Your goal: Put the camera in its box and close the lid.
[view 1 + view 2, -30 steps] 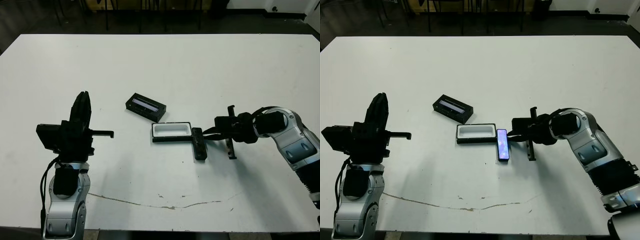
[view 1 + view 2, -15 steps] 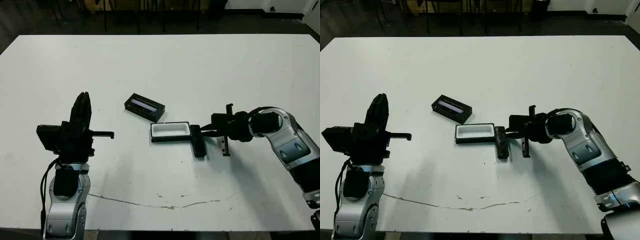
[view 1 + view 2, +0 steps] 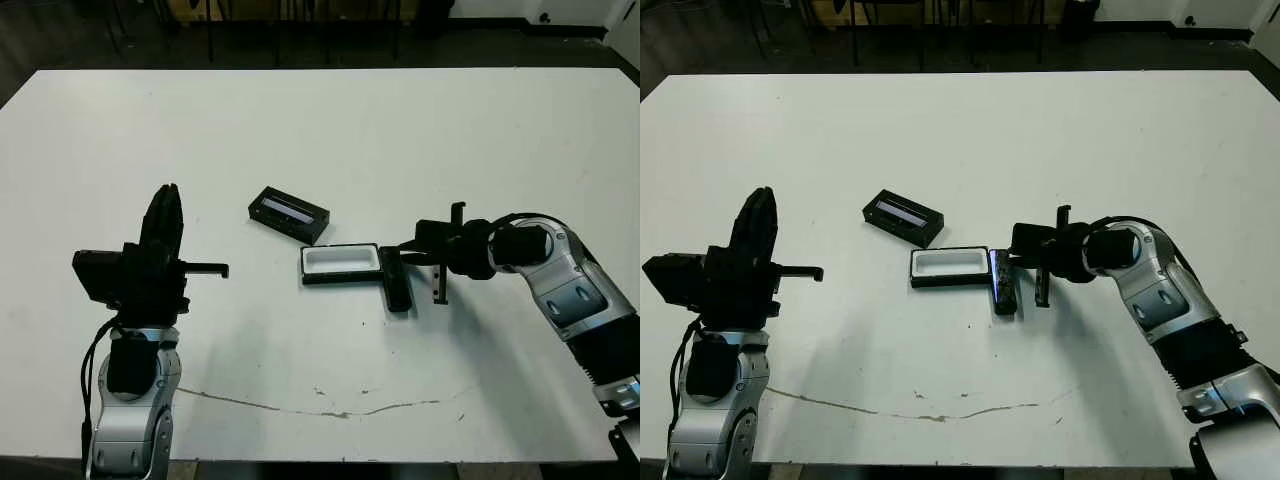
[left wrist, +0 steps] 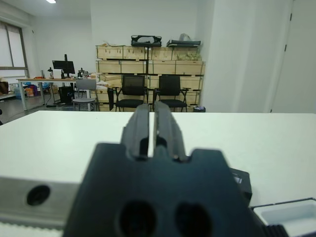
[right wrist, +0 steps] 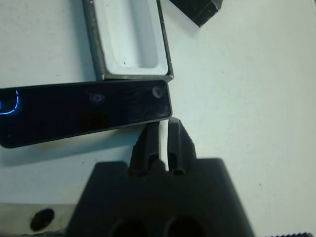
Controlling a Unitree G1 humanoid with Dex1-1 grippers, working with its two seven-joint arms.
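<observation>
While the right gripper (image 5: pixel 163 129) is held low over the white tabletop (image 3: pixel 420 140), its two fingers are pressed together with nothing between them, their tips just beside the long edge of the camera (image 5: pixel 84 111), near one end; whether they touch cannot be told.

- Camera: a slim black bar lying flat on the tabletop, directly ahead of the right gripper's fingertips, with a small blue glow at the end farther from those tips. One of its long edges lies against the short end of the box (image 5: pixel 129 39).
- Box: a black tray with a white lining, open and empty, lying just beyond the camera from the right gripper, at a right angle to it.
- Lid (image 3: pixel 289 214): lying apart on the tabletop, beyond the box from the right gripper, its pale strip showing.
- Left gripper (image 4: pixel 153 121): raised above the tabletop, well apart from all three items, its fingers closed with only a slit between them, holding nothing.
</observation>
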